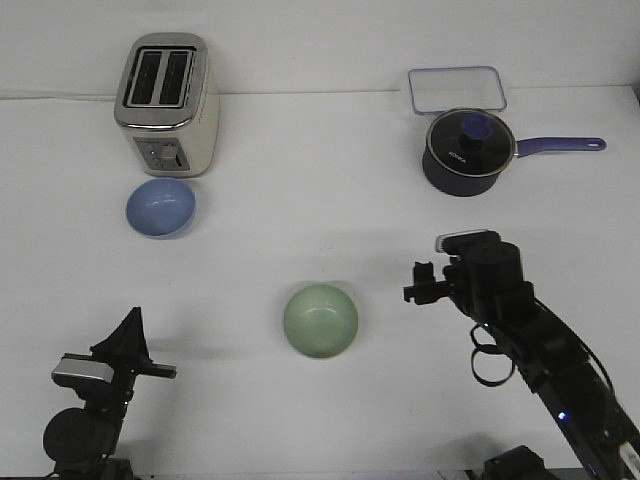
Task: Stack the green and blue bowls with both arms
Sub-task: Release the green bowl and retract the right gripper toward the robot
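Two bowls [321,321] apart, toaster [166,103], saucepan [468,152]

The white surface [330,200] carries a toaster [165,100] and blue bowl [161,208] far-left, a saucepan [468,152] and clear container [456,88] far-right, and a green bowl [320,320] mid-near.

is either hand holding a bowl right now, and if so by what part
Nothing is held. The green bowl and blue bowl sit free on the table, apart from the left hand and the right hand.
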Controlling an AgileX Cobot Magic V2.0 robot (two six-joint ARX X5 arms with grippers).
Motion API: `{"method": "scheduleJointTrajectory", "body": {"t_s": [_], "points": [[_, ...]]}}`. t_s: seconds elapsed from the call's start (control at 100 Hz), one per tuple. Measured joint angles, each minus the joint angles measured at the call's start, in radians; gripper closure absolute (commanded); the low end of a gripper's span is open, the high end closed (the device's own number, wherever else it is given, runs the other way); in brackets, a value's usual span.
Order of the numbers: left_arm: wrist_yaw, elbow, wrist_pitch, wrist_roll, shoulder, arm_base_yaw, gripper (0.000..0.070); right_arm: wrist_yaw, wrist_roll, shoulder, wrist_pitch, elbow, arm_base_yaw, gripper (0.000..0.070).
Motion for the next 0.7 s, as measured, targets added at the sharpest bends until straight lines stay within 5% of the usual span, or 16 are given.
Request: {"method": "scheduleJointTrajectory", "body": {"t_s": [0.33, 0.7], "points": [[0.000, 0.000, 0.000, 0.000, 0.000, 0.000, 0.0688, 0.022, -0.127, -0.254, -0.074, -0.029, -0.134, 0.0271], [0.000, 0.000, 0.000, 0.000, 0.000, 0.000, 0.0688, 0.014, -0.125, -0.460, 0.027, -0.361, -0.154, 0.0271]]}}
